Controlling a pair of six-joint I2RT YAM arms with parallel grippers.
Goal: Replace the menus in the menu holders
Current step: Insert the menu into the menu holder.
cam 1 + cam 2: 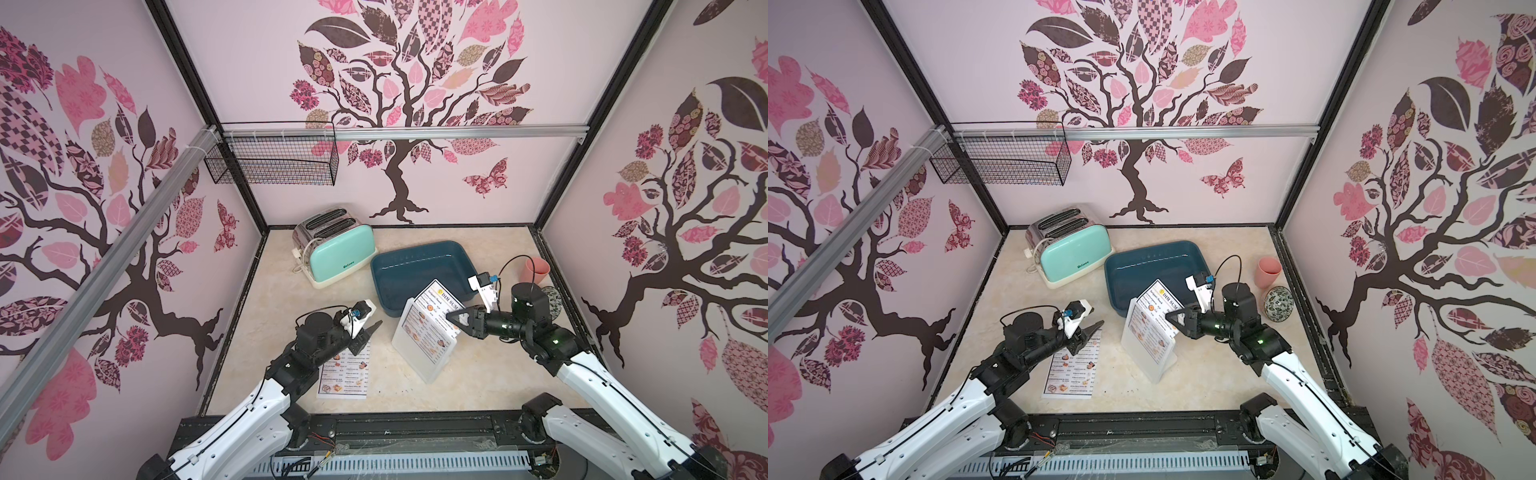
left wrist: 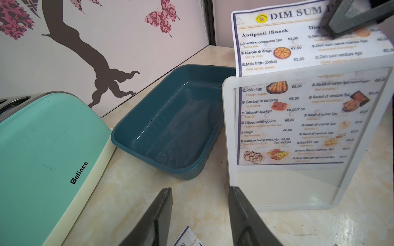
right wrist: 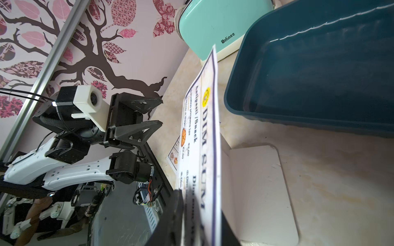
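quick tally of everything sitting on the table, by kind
menus: 2
holder: 1
toaster: 1
tub: 1
cup: 1
bowl: 1
total: 7

Mint-green toaster [image 1: 338,257] far left on the bench [image 1: 478,386], dark blue tub [image 1: 409,270] beside it, pink cup [image 1: 1268,271] and patterned bowl [image 1: 1278,304] far right.

Table [image 1: 478,386]: pale marbled top.
Back left: toaster [image 1: 336,253].
Back centre: blue tub [image 1: 415,270].
Centre: holder [image 1: 415,353], upright, near tub.
Front left: menu [image 1: 349,378], lying flat.
Right: pink cup [image 1: 536,270], patterned bowl [image 1: 1278,303].
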